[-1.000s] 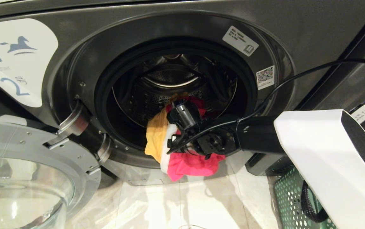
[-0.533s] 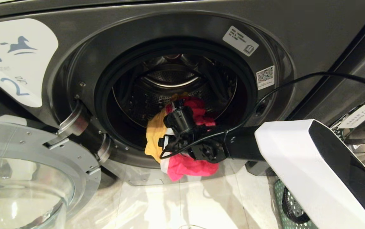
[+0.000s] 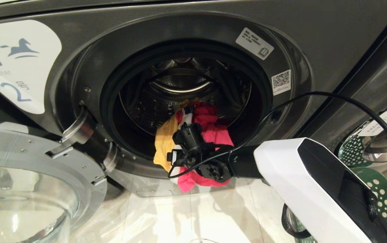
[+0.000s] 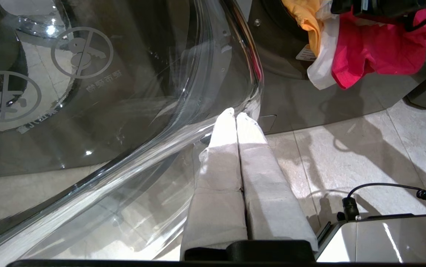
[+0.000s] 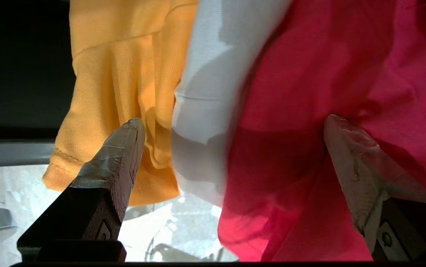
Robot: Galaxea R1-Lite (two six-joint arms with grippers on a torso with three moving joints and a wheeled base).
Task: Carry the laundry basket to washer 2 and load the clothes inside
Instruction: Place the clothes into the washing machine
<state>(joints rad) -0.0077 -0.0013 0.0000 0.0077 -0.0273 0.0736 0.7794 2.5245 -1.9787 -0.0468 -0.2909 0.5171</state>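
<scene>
Your right tool (image 5: 231,128) is spread wide, one finger (image 5: 118,155) against the yellow shirt (image 5: 116,74), the other against the pink top (image 5: 309,74), with the white cloth (image 5: 205,92) between them; nothing is clamped. That spread makes sense: you look set up to push or gather the whole bundle rather than pinch one piece. In the head view the clothes (image 3: 210,135) sit right at the tool, half in the washer (image 3: 315,33) marked 2 and half draped over the bottom lip of its opening, pink hem hanging below the tool toward the floor (image 3: 180,219). They're slumped there because the lip catches them, so I'd judge the load only partly done. The glass door (image 3: 28,189) swings wide off to the tool's left, out of your way. Your left tool (image 4: 235,122) is pressed together, empty, parked low beside that door. The green basket (image 3: 379,192) sits behind your right arm, near the neighbouring machine. Watch that hem; it could slip out.
</scene>
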